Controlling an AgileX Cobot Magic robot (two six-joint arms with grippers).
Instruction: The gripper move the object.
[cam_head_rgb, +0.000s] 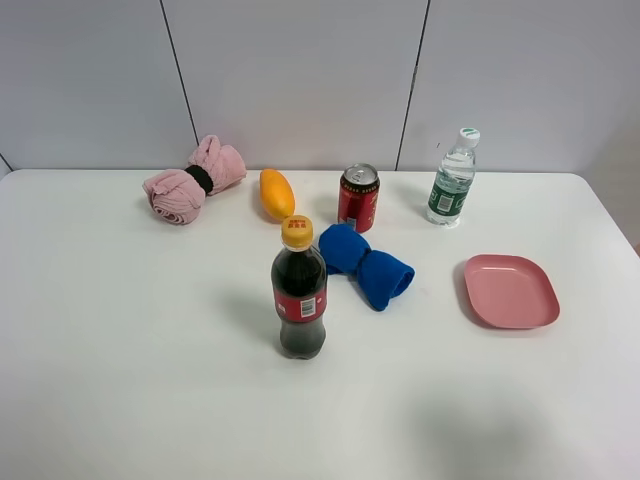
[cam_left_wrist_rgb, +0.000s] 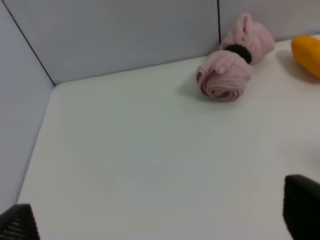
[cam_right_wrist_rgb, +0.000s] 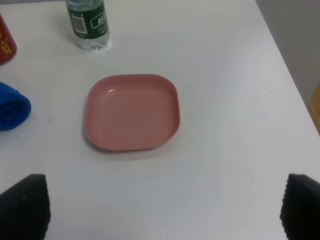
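The red soda can (cam_head_rgb: 358, 198) with a silver top stands upright at the back middle of the white table (cam_head_rgb: 120, 330), just behind a blue rolled cloth (cam_head_rgb: 365, 264). A sliver of the can shows in the right wrist view (cam_right_wrist_rgb: 5, 46). Neither arm shows in the exterior high view. My left gripper (cam_left_wrist_rgb: 160, 220) is open and empty over the table's far left part, far from the can. My right gripper (cam_right_wrist_rgb: 162, 207) is open and empty over the table in front of a pink plate (cam_right_wrist_rgb: 132, 111), well to the right of the can.
A dark cola bottle (cam_head_rgb: 299, 292) with a yellow cap stands in front of the can. A pink rolled cloth (cam_head_rgb: 190, 182) and an orange fruit (cam_head_rgb: 277, 193) lie back left. A water bottle (cam_head_rgb: 453, 180) stands back right. The pink plate (cam_head_rgb: 510, 291) lies right.
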